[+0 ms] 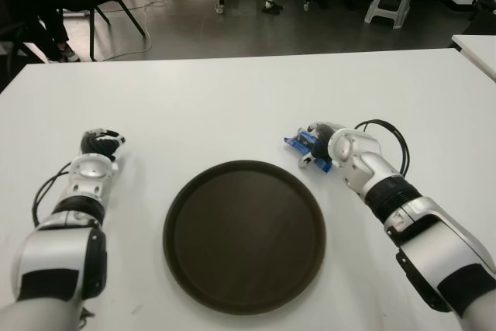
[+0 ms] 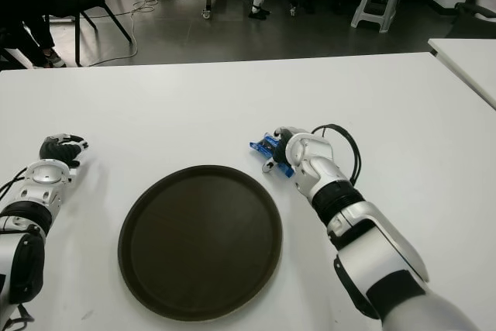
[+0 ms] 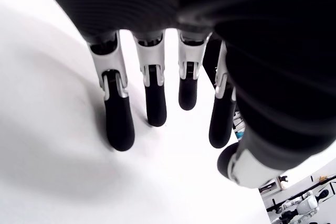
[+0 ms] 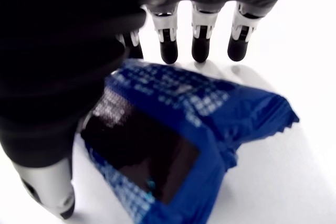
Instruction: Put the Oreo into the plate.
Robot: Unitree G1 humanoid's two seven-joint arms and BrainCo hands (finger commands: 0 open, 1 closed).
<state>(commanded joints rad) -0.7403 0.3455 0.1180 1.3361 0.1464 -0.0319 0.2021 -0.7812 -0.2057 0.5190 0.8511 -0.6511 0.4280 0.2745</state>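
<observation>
The white table [image 1: 232, 98] spreads before me, and on it, near my edge and between my two arms, sits the round dark plate [image 1: 243, 236]; it holds nothing yet, its brown floor bare from rim to rim; the Oreo [image 1: 304, 146], a small blue packet, lies on the table just beyond the plate's far right rim, close to it but not on it.

My right hand [image 1: 324, 145] is over that packet; from the wrist I see the packet [image 4: 184, 145] under my palm, my fingertips [image 4: 169, 51] reaching past its far edge and my thumb down at its near side; the fingers are bracketing it rather than squeezing, so I judge the grasp as being formed, not yet made firm. My left hand [image 1: 99, 147] shows on the table well off to the left of the plate, fingers [image 3: 118, 124] loosely spread and holding nothing.

To do this step well, I judge I should close the fingers and thumb across the packet's narrow width, not its crimped ends, since the wrapper looks thin and slippery and would crumple or slide on the smooth tabletop; a gentle, even squeeze should spare the biscuits inside; I should lift clear of the raised rim before carrying it the short way inward, and let go over the middle of the plate rather than at its edge.
</observation>
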